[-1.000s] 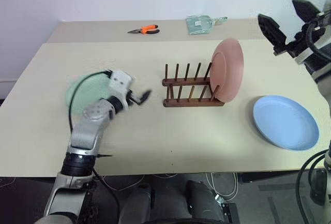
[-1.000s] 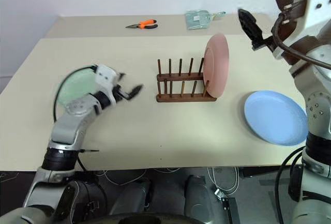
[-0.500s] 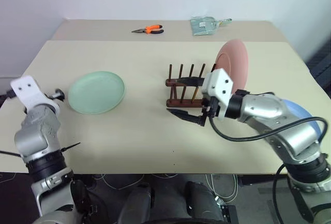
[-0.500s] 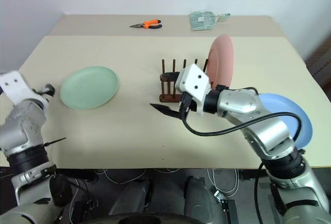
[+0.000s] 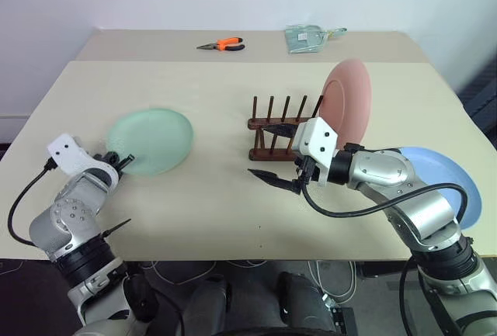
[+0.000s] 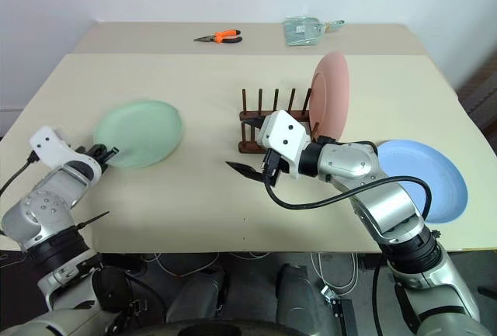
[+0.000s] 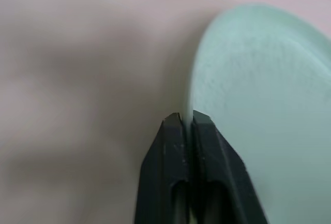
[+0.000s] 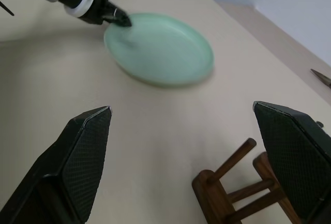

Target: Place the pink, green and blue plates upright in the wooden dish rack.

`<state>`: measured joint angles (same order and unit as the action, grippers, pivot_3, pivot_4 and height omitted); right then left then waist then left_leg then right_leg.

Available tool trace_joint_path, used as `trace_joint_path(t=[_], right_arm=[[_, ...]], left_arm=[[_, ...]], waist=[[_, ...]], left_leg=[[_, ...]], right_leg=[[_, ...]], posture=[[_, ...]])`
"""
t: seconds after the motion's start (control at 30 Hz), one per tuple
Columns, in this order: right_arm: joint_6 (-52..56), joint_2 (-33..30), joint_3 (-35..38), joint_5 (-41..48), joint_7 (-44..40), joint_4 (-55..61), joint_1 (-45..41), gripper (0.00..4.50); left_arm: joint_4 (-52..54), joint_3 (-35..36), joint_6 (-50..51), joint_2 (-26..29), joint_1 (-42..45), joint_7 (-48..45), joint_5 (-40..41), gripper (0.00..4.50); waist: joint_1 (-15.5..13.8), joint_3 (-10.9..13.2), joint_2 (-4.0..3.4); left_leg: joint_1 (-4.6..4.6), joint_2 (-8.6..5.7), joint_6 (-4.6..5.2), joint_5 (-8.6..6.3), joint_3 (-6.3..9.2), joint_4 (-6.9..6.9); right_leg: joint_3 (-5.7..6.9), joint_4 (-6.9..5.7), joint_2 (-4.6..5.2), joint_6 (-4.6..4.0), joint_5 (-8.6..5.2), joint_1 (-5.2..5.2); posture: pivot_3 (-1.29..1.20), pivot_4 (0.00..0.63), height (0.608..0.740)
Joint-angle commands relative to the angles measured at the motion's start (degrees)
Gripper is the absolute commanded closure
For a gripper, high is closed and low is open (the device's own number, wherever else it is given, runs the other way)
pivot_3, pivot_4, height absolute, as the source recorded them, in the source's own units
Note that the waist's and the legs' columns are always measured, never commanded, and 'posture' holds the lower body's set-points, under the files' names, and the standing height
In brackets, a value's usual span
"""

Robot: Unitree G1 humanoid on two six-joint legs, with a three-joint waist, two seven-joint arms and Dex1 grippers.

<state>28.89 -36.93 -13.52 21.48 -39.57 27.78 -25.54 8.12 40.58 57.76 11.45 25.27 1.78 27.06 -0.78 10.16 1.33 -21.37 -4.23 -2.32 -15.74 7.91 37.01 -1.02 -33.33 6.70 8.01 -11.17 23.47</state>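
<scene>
1. Your left gripper [image 7: 185, 116] has its 2 black fingers pinched together on the near left rim of the green plate [image 5: 150, 140]; the rim sits between the fingertips in the left wrist view.
2. Your right gripper [image 5: 277, 155] is spread wide with nothing between its fingers, hanging over bare table [image 5: 225, 212] just in front of the wooden dish rack [image 5: 273, 130] and pointing left toward the green plate.
3. You can see the green plate on the left part of the table, well apart from the rack.
4. The pink plate [image 5: 347, 101] stands upright on edge at the right end of the rack, between the pegs there.
5. The blue plate [image 5: 439, 185] lies flat on the table to the right of the rack, partly behind your right forearm.
6. At the far edge you have orange-handled pliers [image 5: 220, 43] and a clear green dustpan [image 5: 305, 36], both well away from the plates.
</scene>
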Motion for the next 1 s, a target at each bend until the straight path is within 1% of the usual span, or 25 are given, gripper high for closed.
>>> trace_joint_path(t=[0.03, 0.1, 0.13, 0.23, 0.3, 0.37, 0.43, 0.47, 0.57, 0.67, 0.7, 0.77, 0.83, 0.87, 0.93, 1.0], right_arm=[[-1.01, -0.34, 1.11, -1.89, -0.85, 1.02, -1.19, 0.00], [-6.15, -1.43, -1.87, -9.53, -0.29, -0.44, -3.56, 0.00], [-7.99, -1.59, -2.78, -12.10, -0.26, -1.07, -4.24, 0.00], [-15.61, -0.81, -5.78, -20.15, 0.27, -5.37, -7.55, 0.00], [-18.99, 0.02, -7.00, -24.38, 1.27, -8.63, -9.48, 0.00], [-22.77, 0.22, -8.58, -30.54, 3.19, -13.73, -11.59, 0.00], [-25.44, 0.52, -8.90, -34.58, 4.98, -17.63, -12.89, 0.56], [-26.13, 0.80, -8.52, -35.21, 5.31, -18.57, -13.11, 0.89], [-27.02, 1.78, -7.08, -35.65, 5.27, -19.05, -13.04, 2.43], [-28.76, 1.99, -6.67, -37.08, 5.31, -18.76, -12.50, 3.92], [-29.41, 2.06, -6.53, -37.60, 5.46, -18.63, -12.18, 4.31], [-29.83, 2.81, -5.56, -37.16, 5.74, -18.04, -11.39, 4.32], [-29.68, 3.52, -4.69, -36.58, 5.59, -17.60, -10.86, 4.32], [-27.81, 4.87, -2.48, -33.61, 5.66, -15.94, -10.27, 4.32], [-22.12, 8.19, 2.75, -25.48, 5.61, -11.61, -8.81, 4.32], [-15.33, 11.09, 7.34, -17.79, 5.35, -6.92, -7.32, 4.32]], left_arm=[[8.11, -10.28, -4.81, 1.33, 1.72, -6.58, 1.92, 4.49], [12.27, -17.83, -6.10, 2.65, 4.66, -9.16, 1.22, 4.49], [13.18, -19.63, -6.38, 2.98, 5.52, -9.64, 1.29, 4.49], [14.35, -21.58, -4.92, 1.73, 10.70, -8.25, 3.17, 4.49], [15.02, -23.14, -4.24, 2.02, 12.44, -8.18, 3.41, 4.49], [15.58, -23.88, -2.68, 1.90, 14.32, -7.54, 4.41, 4.49], [16.31, -24.32, -1.29, 1.90, 15.36, -7.16, 5.57, 4.50], [16.61, -24.46, -0.85, 2.01, 15.48, -7.06, 5.90, 4.50], [16.77, -23.91, 0.06, 2.05, 15.51, -6.41, 6.78, 4.50], [16.17, -22.01, 0.44, 0.81, 15.73, -5.52, 8.67, 4.50], [16.00, -20.90, 0.10, -0.11, 15.98, -5.12, 9.80, 4.18], [15.80, -17.37, -2.01, -2.09, 17.31, -3.83, 12.52, 3.43], [15.77, -15.59, -3.14, -2.86, 18.02, -2.75, 14.07, 2.42], [14.62, -12.98, -5.58, -2.42, 18.89, -1.69, 14.24, 1.99], [12.43, -10.19, -10.52, 0.69, 18.53, -2.09, 12.26, 1.99], [11.38, -11.96, -14.62, 4.72, 15.31, -5.12, 8.46, 1.99]], waist=[[0.03, 0.04, 0.08], [0.04, 0.12, 0.17], [0.01, 0.12, 0.17], [0.32, 0.10, 0.14], [1.20, 0.09, 0.13], [1.66, 0.10, 0.12], [1.62, 0.11, 0.12], [1.55, 0.11, 0.12], [1.50, 0.11, 0.13], [1.50, 0.12, 0.13], [1.46, 0.12, 0.13], [1.35, 0.12, 0.15], [1.34, 0.12, 0.15], [1.37, 0.13, 0.16], [1.51, 0.15, 0.17], [1.79, 0.14, 0.11]], left_leg=[[-0.01, 0.00, 0.00, 0.00, 0.01, 0.00], [-0.04, 0.00, -0.01, 0.00, -0.01, 0.00], [-0.06, 0.00, -0.04, 0.02, -0.01, 0.00], [-0.03, 0.00, -0.06, 0.03, -0.05, -0.02], [0.05, 0.03, -0.06, 0.03, -0.11, -0.09], [0.05, 0.04, -0.07, 0.04, -0.10, -0.14], [0.04, 0.05, -0.10, 0.06, -0.11, -0.14], [0.01, 0.04, -0.10, 0.07, -0.10, -0.14], [-0.02, 0.03, -0.11, 0.07, -0.08, -0.13], [-0.01, 0.03, -0.11, 0.07, -0.07, -0.13], [-0.01, 0.03, -0.11, 0.07, -0.07, -0.13], [-0.01, 0.02, -0.11, 0.07, -0.04, -0.11], [-0.01, 0.00, -0.11, 0.07, -0.02, -0.08], [-0.01, 0.00, -0.11, 0.07, -0.03, -0.07], [-0.01, 0.02, -0.12, 0.08, 0.02, -0.09], [0.02, 0.08, -0.16, 0.10, -0.01, -0.17]], right_leg=[[0.00, 0.00, 0.00, -0.01, 0.00, 0.01], [-0.01, 0.01, 0.00, -0.01, 0.01, 0.04], [0.00, 0.01, 0.00, -0.01, 0.01, 0.06], [-0.01, 0.04, 0.00, -0.01, 0.01, 0.05], [-0.04, 0.03, 0.00, 0.00, 0.01, 0.05], [-0.03, 0.01, -0.01, 0.00, 0.01, 0.07], [-0.05, -0.01, -0.03, -0.01, 0.02, 0.12], [-0.05, -0.01, -0.03, -0.02, 0.02, 0.13], [-0.06, 0.02, -0.03, -0.02, 0.02, 0.13], [-0.06, 0.01, -0.03, -0.02, 0.02, 0.12], [-0.06, 0.02, -0.03, -0.02, 0.02, 0.12], [-0.05, 0.04, -0.03, -0.02, 0.02, 0.07], [-0.06, 0.06, -0.02, -0.02, 0.02, 0.03], [-0.06, 0.06, -0.02, -0.02, 0.02, 0.03], [-0.05, 0.04, -0.05, -0.03, 0.02, 0.06], [-0.10, 0.03, -0.14, -0.06, 0.04, 0.13]], posture=[[0.00, 0.150, 0.740], [0.00, 0.150, 0.740], [0.00, 0.150, 0.740], [0.00, 0.150, 0.740], [0.00, 0.150, 0.740], [0.00, 0.150, 0.740], [0.00, 0.150, 0.740], [0.00, 0.150, 0.740], [0.00, 0.150, 0.740], [0.00, 0.150, 0.740], [0.00, 0.150, 0.740], [0.00, 0.150, 0.740], [0.00, 0.150, 0.740], [0.00, 0.150, 0.740], [0.00, 0.150, 0.740], [0.00, 0.150, 0.740]])
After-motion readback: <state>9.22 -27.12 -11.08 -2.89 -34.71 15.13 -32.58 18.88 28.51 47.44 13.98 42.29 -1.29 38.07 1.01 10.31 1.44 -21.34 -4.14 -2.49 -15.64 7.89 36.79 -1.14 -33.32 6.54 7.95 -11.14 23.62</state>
